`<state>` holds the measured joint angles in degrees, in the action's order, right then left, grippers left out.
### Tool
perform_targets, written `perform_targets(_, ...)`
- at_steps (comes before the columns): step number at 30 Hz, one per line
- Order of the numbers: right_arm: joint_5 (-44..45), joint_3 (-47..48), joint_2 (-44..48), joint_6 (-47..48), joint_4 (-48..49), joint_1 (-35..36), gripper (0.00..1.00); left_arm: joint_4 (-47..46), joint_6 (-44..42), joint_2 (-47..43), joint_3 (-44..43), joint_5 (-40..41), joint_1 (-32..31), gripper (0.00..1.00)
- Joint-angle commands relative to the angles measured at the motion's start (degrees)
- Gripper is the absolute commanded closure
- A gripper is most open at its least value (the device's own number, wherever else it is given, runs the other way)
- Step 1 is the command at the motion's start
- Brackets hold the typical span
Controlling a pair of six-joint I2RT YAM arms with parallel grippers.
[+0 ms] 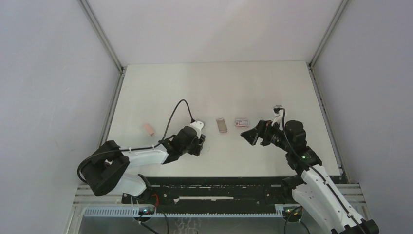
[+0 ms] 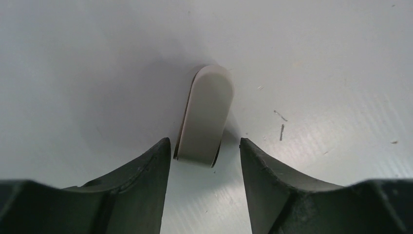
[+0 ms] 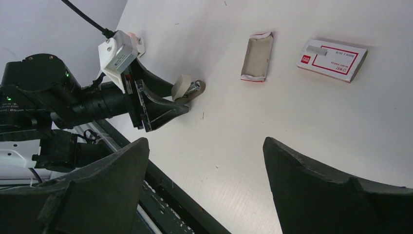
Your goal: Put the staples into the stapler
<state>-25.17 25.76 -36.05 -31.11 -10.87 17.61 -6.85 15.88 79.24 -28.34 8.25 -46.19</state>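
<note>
We've got the left gripper with fingers apart, straddling the stapler — one finger almost touching it, a clear gap at the other, so not clamped. The stapler rests on the table. The right gripper is spread wide, holding nothing, above the table. The staple box and inner tray lie near each other, not touching — between the two grippers.

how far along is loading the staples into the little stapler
Done: pinkish-grey inner tray lies out of the red-printed white box, a silvery staple strip on the box. In hand: open left gripper straddles the pale pink-white stapler. To do: loading; right gripper is empty.
</note>
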Motion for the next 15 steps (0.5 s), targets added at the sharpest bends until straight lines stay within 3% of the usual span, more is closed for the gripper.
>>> perform_targets(1, 0.33, 0.39, 0.37, -0.82, 2.27, -0.29, 0.14, 4.64, -1.39, -0.11, -2.44, 8.34, -2.32, 0.44)
perform_targets(7, 1.12, 0.35, -0.58, -1.80, 2.37, -0.29, 0.13, 1.27, -2.62, -1.00, -1.22, 5.20, -2.86, 0.64)
perform_targets(10, 1.96, 0.35, -2.06, -3.96, 2.30, 0.24, 0.11, -0.79, -4.64, -2.24, -1.09, 4.01, -4.03, 0.88)
perform_targets(12, 3.75, 0.35, -3.53, -5.62, 2.84, 2.47, 0.09, -2.86, -5.69, -3.98, -0.87, 3.92, -5.74, 0.99)
perform_targets(15, 9.61, 0.34, -5.67, -8.83, 6.18, 10.07, 0.05, -4.81, -4.77, -7.14, -1.34, 2.78, -7.78, 1.00)
